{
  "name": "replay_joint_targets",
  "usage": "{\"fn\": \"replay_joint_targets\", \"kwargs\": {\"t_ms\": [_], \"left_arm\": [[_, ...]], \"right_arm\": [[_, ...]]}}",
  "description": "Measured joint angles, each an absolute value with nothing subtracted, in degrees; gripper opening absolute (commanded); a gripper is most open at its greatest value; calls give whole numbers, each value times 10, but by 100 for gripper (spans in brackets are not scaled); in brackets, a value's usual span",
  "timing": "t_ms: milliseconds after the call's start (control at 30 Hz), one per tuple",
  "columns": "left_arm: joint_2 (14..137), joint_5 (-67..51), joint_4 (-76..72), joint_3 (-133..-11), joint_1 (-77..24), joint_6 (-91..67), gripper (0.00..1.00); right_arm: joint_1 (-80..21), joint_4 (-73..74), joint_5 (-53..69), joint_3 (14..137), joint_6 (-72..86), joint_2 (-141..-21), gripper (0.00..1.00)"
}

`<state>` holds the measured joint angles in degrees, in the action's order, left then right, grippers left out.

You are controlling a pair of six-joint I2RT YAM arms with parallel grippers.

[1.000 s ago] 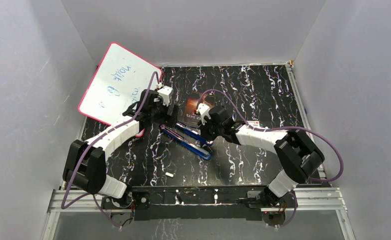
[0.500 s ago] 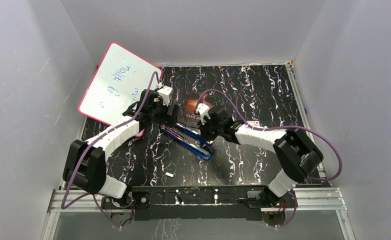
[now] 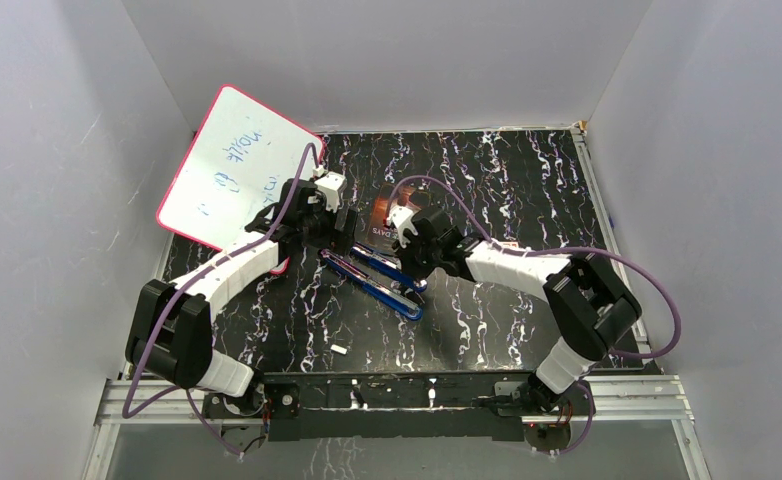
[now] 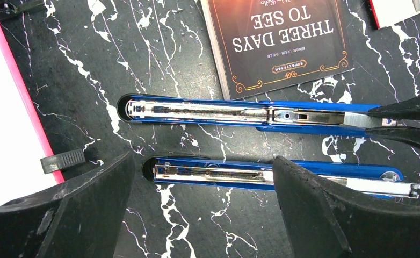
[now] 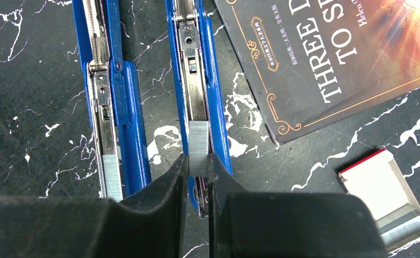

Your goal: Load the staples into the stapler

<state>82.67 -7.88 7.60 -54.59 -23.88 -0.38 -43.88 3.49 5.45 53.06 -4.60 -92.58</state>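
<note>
Right gripper [image 5: 197, 165] is pinched almost closed on the staples [image 5: 198, 141], a short grey strip lying in the blue stapler's [image 5: 216, 107] open channel. A book [image 5: 326, 59] lies at 1 o'clock. Left gripper [image 4: 205, 166] gapes wide, holding nothing, straddling the other blue channel [image 4: 213, 174].

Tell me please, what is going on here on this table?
The right gripper is shut on a strip of staples, set in the open channel of the blue stapler nearest the book. The left gripper is open over a second open blue stapler and holds nothing.
</note>
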Motion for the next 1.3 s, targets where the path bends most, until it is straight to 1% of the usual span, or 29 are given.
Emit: {"fn": "replay_joint_targets", "kwargs": {"t_ms": [400,1300], "left_arm": [[827,-79,76,-546,-239,-4,98],[827,-78,78,-546,-239,-4,98]], "right_arm": [[-439,88,64,569,-69,-942,1],[-441,138,62,624,-67,-976,3]]}}
